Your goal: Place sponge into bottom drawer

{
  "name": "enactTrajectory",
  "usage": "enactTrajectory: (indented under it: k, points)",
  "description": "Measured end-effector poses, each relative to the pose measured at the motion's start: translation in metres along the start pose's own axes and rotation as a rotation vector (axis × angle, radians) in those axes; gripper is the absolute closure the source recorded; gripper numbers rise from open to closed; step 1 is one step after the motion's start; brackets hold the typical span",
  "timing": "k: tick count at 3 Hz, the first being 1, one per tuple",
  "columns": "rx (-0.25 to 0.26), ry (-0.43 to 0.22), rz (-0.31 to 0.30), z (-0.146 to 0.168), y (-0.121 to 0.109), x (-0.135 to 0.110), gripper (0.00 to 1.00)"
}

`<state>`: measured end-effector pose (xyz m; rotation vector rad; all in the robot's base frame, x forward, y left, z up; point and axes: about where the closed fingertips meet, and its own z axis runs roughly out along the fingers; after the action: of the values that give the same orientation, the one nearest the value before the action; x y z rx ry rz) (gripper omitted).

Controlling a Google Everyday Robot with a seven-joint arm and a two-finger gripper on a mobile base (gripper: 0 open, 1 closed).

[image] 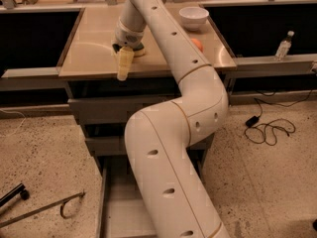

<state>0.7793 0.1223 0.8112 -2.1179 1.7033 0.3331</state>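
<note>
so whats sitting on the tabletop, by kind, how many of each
bowl: 1
orange: 1
sponge: 1, with the gripper right over it
total: 3
</note>
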Motion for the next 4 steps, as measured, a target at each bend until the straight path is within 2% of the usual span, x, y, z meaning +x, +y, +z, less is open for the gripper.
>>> enactTrajectory:
  k: [2, 4]
  points:
    - [0.043, -0.018, 0.000, 0.0090, -0.0139, -0.0051, 0.43]
    - [0.043, -0.018, 0.000, 0.0088, -0.0139, -0.0051, 0.89]
